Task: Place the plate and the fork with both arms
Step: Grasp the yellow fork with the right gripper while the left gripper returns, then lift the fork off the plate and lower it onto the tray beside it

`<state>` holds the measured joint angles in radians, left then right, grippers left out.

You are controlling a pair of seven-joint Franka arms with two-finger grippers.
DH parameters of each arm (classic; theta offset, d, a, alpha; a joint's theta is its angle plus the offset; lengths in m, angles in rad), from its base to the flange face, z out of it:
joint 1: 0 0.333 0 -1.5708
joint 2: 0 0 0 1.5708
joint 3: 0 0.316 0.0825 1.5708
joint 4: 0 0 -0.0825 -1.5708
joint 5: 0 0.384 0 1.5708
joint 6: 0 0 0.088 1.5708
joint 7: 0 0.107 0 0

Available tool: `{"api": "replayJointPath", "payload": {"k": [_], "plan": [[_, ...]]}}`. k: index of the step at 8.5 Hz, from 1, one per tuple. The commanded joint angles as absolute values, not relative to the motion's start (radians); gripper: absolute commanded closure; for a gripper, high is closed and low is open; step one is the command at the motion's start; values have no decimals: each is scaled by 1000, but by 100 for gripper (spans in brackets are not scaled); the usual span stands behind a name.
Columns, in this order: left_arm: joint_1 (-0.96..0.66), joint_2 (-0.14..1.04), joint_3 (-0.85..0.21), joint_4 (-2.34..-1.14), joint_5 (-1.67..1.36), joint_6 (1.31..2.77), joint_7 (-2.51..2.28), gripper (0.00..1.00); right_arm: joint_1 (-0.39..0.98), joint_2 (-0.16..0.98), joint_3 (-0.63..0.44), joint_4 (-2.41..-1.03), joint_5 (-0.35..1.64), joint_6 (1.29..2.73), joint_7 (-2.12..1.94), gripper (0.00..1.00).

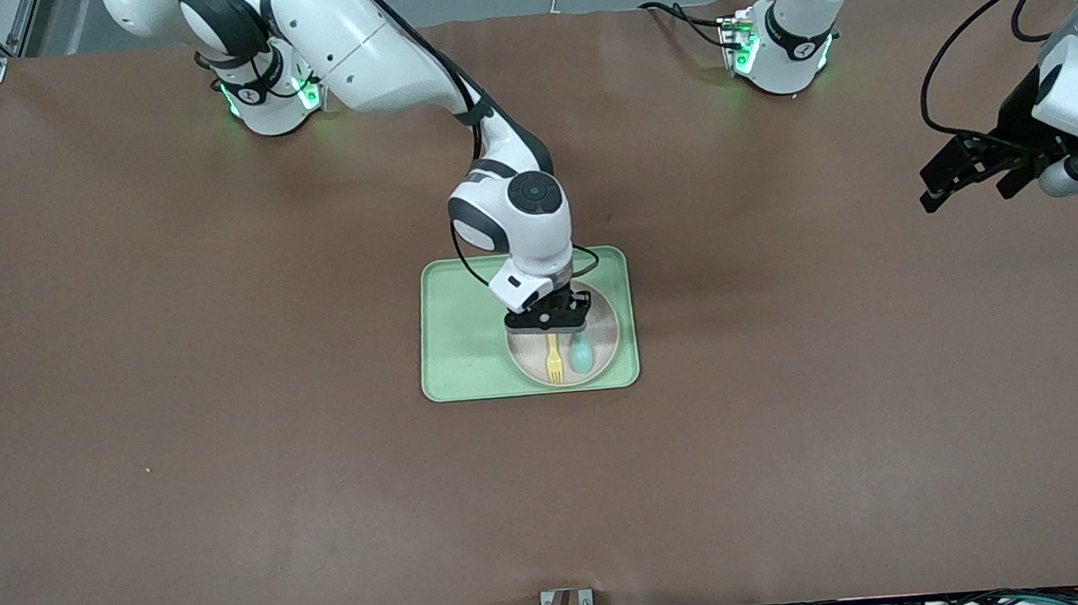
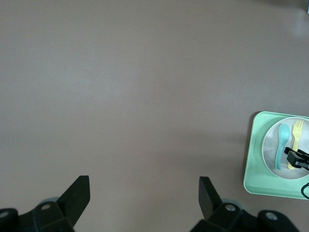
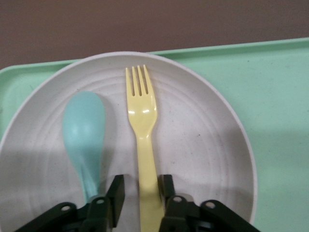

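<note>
The pale beige-pink plate (image 1: 603, 331) lies on the light green tray (image 1: 466, 346), at the part toward the left arm's end. The pale yellow fork (image 1: 555, 363) lies in the plate, tines toward the front camera. My right gripper (image 1: 550, 321) is low over the plate, open, with one finger on each side of the fork's handle (image 3: 142, 116); a gap shows on the spoon side. In the right wrist view the gripper (image 3: 141, 191) straddles the handle over the plate (image 3: 203, 135). My left gripper (image 1: 967, 189) waits, open and empty (image 2: 145, 191), over bare table at the left arm's end.
A teal spoon (image 1: 581, 353) lies in the plate beside the fork, close to my right gripper's finger (image 3: 116, 193). The tray (image 3: 270, 96) has bare room beside the plate toward the right arm's end. Brown table (image 1: 224, 410) surrounds the tray.
</note>
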<state>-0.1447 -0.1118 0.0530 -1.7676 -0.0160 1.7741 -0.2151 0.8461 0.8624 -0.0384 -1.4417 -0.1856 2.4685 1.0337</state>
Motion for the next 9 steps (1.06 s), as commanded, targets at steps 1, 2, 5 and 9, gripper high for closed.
{"api": "replayJointPath", "payload": {"k": [1, 2, 5, 9], "plan": [[-155, -54, 63, -1627, 15, 1683, -127, 1, 853, 877, -43, -1430, -212, 2473, 1116, 99], [-153, -52, 66, -1591, 15, 1654, -73, 1, 851, 871, -43, -1430, -209, 2464, 1121, 100], [-153, -52, 66, -1586, 17, 1651, -40, 1, 844, 742, -40, -1437, -198, 2289, 1211, 100], [-156, -55, 63, -1589, 15, 1632, -41, 1, 727, 450, -34, -1766, -172, 2348, 1122, 100]]}}
